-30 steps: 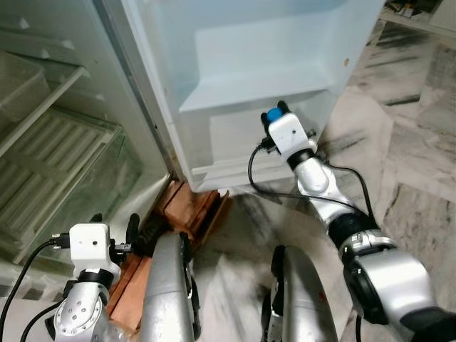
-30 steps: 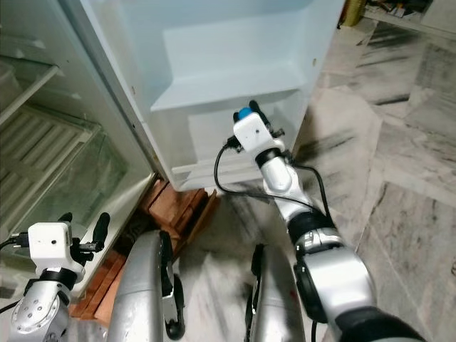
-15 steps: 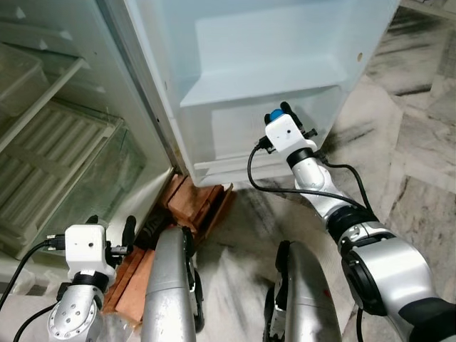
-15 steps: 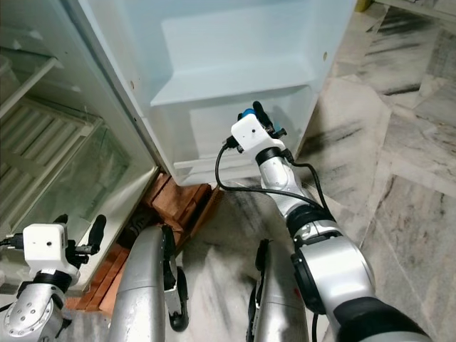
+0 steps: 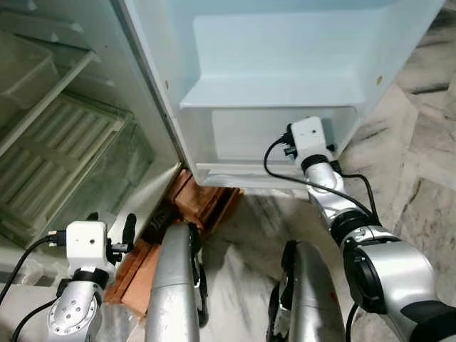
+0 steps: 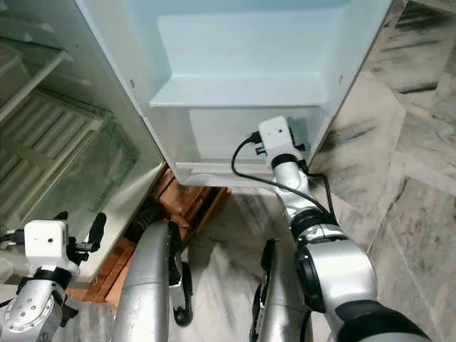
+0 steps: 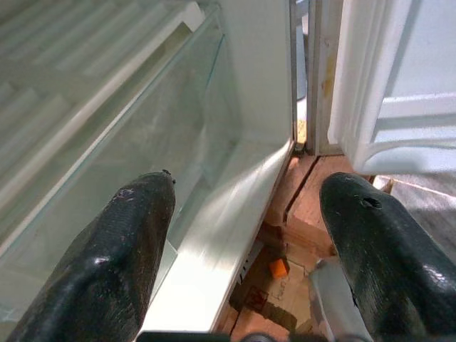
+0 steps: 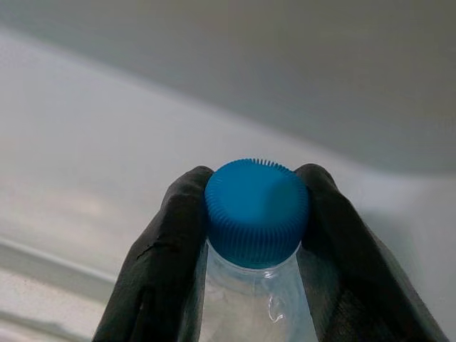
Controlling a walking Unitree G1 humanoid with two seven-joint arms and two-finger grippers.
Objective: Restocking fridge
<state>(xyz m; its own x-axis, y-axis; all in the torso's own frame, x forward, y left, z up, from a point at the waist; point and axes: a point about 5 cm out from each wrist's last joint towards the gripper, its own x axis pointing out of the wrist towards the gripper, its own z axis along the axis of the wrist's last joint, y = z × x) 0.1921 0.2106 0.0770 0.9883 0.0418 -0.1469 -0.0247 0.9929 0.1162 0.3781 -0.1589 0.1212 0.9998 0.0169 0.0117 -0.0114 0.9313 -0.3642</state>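
Fridge [image 5: 43,107] is standing open, with its shelves and a clear drawer [image 5: 78,164] way over on the left side. Low down in front of it hangs the left gripper [image 7: 242,235], black fingers [image 7: 121,256] spread wide with nothing between them, pointing at the drawer's glass front and the fridge's bottom corner. Some reddish bricks [image 5: 203,203] sit under that corner, right by the marble floor [image 5: 413,164]. Next comes the open door [image 5: 285,71] with its pale blue shelves. The right arm reaches into the bottom door shelf [image 5: 271,135], and the right gripper [image 8: 256,214] is clamped on the neck of a clear bottle [image 8: 253,306] just under its blue cap [image 8: 256,210], one finger on either side, bottle inside that shelf.
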